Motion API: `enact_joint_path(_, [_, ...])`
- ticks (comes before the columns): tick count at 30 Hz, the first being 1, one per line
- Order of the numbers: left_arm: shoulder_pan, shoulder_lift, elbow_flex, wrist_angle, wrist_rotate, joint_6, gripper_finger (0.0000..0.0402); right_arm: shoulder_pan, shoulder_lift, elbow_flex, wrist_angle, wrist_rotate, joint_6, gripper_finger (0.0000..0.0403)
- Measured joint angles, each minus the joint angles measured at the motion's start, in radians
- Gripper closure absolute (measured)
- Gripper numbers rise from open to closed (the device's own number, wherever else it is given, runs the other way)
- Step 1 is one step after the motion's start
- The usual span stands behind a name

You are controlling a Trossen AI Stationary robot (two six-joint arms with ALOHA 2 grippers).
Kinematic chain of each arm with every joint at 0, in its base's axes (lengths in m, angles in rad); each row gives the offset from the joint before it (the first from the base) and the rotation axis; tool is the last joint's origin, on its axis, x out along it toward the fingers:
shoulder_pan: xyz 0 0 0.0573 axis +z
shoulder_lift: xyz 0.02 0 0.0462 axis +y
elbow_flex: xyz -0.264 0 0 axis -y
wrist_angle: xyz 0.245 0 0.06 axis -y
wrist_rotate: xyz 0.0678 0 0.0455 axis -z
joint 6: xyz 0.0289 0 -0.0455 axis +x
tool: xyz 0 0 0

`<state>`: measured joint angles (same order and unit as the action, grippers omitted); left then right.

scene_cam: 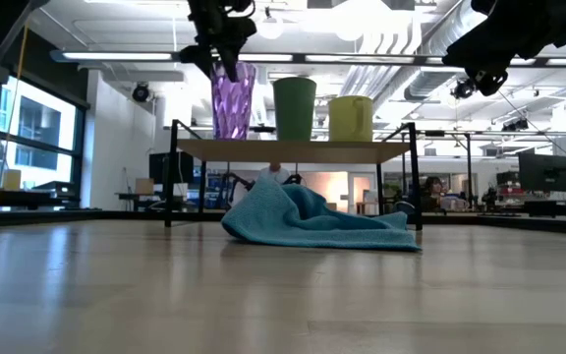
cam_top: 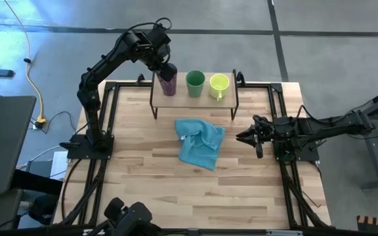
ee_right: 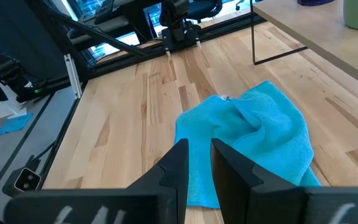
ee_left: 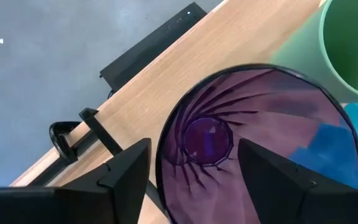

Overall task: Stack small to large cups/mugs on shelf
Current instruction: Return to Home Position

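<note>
- The left wrist view is showing the left end effector [ee_left: 193, 155] spread apart above the purple tumbler [ee_left: 278, 124].
- The right end effector [ee_right: 199, 149] is hanging nearly together over the table [ee_right: 123, 124].

A robotics lab inside an open office hall. The plank counter [cam_top: 195, 190] stands on a grey concrete floor [cam_top: 333, 52], with a yellow cable [cam_top: 39, 105] trailing at its ten o'clock. Beyond are exposed ceiling ducts [scene_cam: 430, 39], strip lights [scene_cam: 116, 56] and desks with monitors [scene_cam: 537, 172].
</note>
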<state>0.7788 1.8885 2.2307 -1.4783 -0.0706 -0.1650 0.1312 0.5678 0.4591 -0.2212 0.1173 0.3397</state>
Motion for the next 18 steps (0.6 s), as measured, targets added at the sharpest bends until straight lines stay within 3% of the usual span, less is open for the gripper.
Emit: enact_joint_path(18, [0.0,0.001,0.0,0.011,0.0,0.002,0.0146,0.0,0.0,0.0,-0.007,0.0,-0.019,0.0346])
